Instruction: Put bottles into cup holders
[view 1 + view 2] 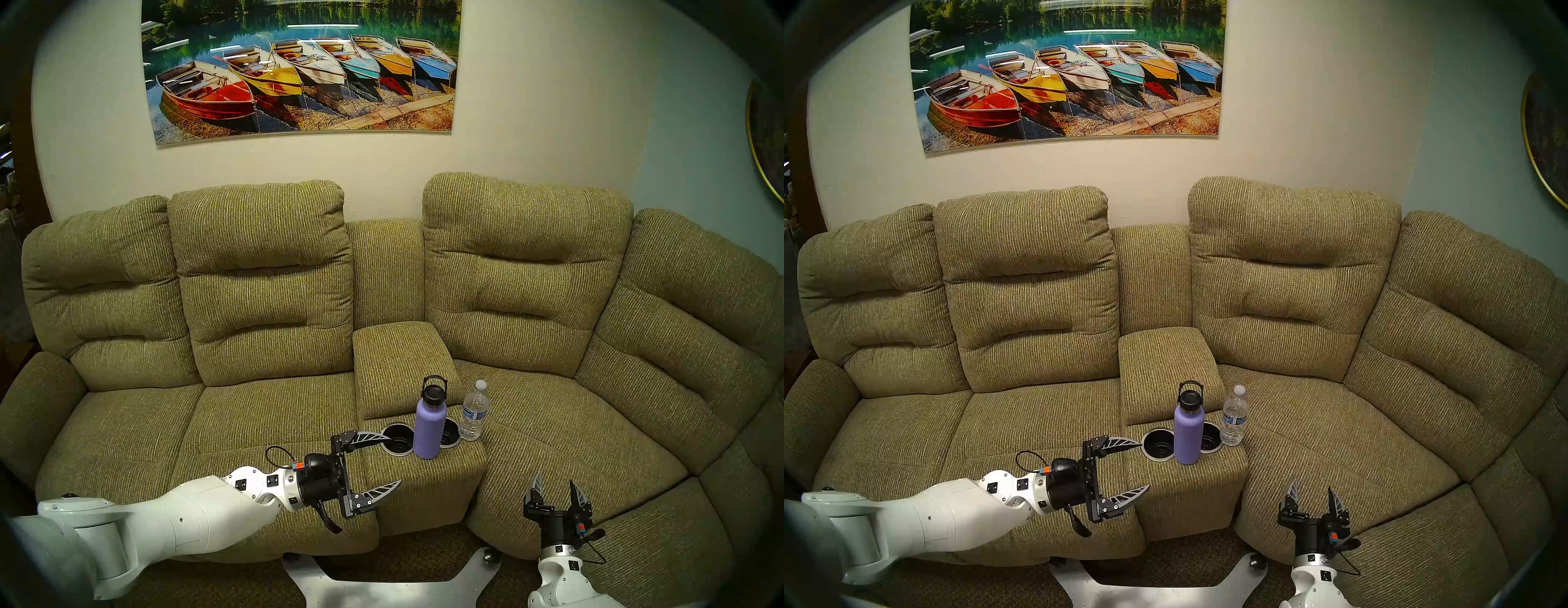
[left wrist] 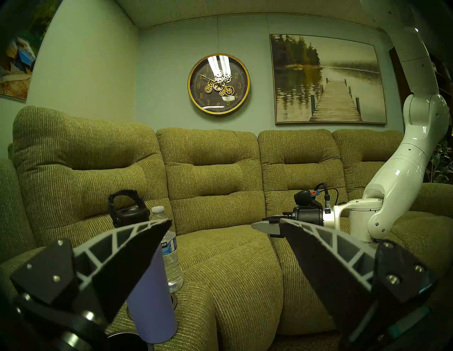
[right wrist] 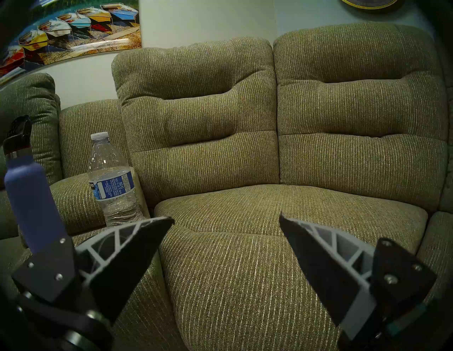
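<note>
- Landmark: sofa console (image 1: 424,475), the olive fabric block between the seats. Both cup holders sit in its top.
- Left cup holder (image 1: 398,439) is empty, with black ribbed inside and a grey rim. Right cup holder (image 1: 449,435) also looks empty; the flask hides part of it.
- Lavender flask (image 1: 428,426) stands upright on the console top, on the fabric between the two wells toward the front edge. It is not in either well.
- Clear water bottle (image 1: 473,414) stands upright at the console's right edge, just beside the right well and outside it.
- Left gripper (image 1: 388,460) is level, pointing across at the console from its left side. Fingers are spread wide with nothing between them; the far fingertip sits over the left well's rim in the head view. It is near the flask and not touching.
- Right gripper (image 1: 555,486) is low at the front right of the console, pointing forward over the seat. Fingers are wide and empty, well apart from the water bottle.
- Step, my read: pre-grasp approach, nothing placed yet. The left arm is likely going for the flask.
- The next move calls for sliding the open fingers around the flask body, closing, lifting clear, centring over a well and lowering straight.
- The wells are barely wider than the flask, so alignment is tight.
</note>
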`<action>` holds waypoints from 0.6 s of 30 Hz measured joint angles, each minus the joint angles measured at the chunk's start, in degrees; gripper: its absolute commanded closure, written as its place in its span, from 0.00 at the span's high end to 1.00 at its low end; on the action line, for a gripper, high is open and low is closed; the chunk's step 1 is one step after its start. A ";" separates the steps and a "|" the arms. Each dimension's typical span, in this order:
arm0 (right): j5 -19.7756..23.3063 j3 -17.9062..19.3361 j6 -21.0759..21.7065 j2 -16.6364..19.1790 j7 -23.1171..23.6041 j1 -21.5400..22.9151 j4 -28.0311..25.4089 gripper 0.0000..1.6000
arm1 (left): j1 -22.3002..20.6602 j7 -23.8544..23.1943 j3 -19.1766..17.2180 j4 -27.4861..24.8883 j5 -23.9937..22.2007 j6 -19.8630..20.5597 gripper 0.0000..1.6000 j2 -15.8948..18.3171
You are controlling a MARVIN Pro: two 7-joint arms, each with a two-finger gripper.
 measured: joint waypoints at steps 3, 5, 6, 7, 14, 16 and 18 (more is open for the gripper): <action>-0.01 0.00 0.00 0.00 0.02 0.00 0.02 1.00 | -0.75 -0.38 0.03 2.70 -0.05 0.47 1.00 -0.94; -0.01 0.01 0.00 -0.01 0.03 0.01 0.03 1.00 | -1.33 -0.71 0.03 4.15 -0.05 1.06 1.00 -1.53; -0.01 0.01 0.00 -0.01 0.04 0.01 0.04 1.00 | -1.93 -1.00 0.02 5.40 -0.02 1.70 1.00 -2.15; -0.01 0.01 0.00 -0.01 0.04 0.01 0.06 1.00 | -2.42 -1.15 0.00 6.31 0.02 2.25 1.00 -2.65; -0.02 0.02 0.00 -0.02 0.09 0.02 0.16 1.00 | -6.24 -1.97 -0.32 12.82 -0.14 5.85 1.00 -6.96; -0.02 0.02 0.00 -0.02 0.10 0.02 0.17 1.00 | -6.97 -2.18 -0.44 14.09 -0.32 6.52 1.00 -7.88; -0.02 0.02 0.00 -0.03 0.12 0.02 0.19 1.00 | -7.98 -2.51 -0.59 16.00 -0.58 7.36 1.00 -9.19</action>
